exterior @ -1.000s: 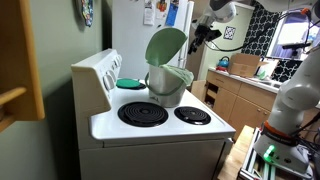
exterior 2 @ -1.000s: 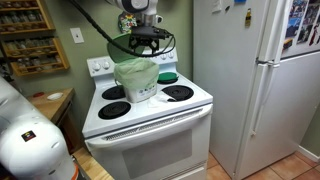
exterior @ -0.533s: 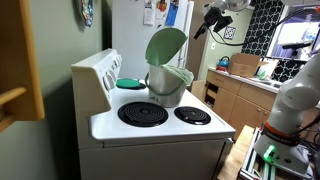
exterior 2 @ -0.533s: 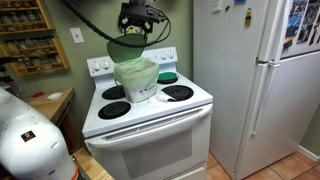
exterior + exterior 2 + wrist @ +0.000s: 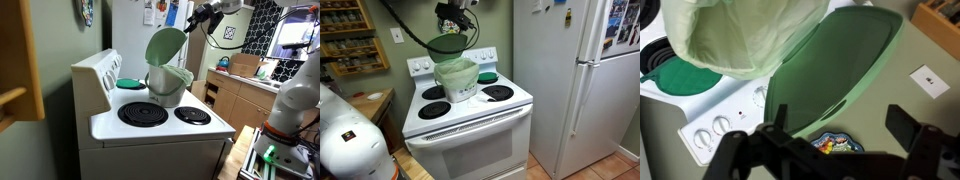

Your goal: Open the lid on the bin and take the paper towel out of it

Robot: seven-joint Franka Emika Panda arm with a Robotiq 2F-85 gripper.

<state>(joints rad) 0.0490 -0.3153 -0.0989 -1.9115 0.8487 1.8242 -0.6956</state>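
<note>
The grey-green bin [image 5: 167,84] stands on the stove between the back burners, also in the other exterior view [image 5: 456,80]. Its round pale green lid [image 5: 165,45] stands open, tilted up behind the rim; in the wrist view the lid [image 5: 835,65] fills the middle. A pale plastic liner [image 5: 735,35] bulges from the bin's top. I see a paper towel on the stove beside the bin. My gripper [image 5: 194,21] hangs above and beside the raised lid, open and empty, also seen in an exterior view [image 5: 453,13] and the wrist view [image 5: 840,125].
A flat teal disc [image 5: 130,83] [image 5: 678,76] lies on a back burner beside the bin. The paper towel partly covers one front burner. The stove's control panel [image 5: 715,130] is behind. A white fridge [image 5: 575,80] stands beside the stove.
My gripper has risen and moved toward the lid's top edge over the last second. The lid stays open, and the bin has not moved.
</note>
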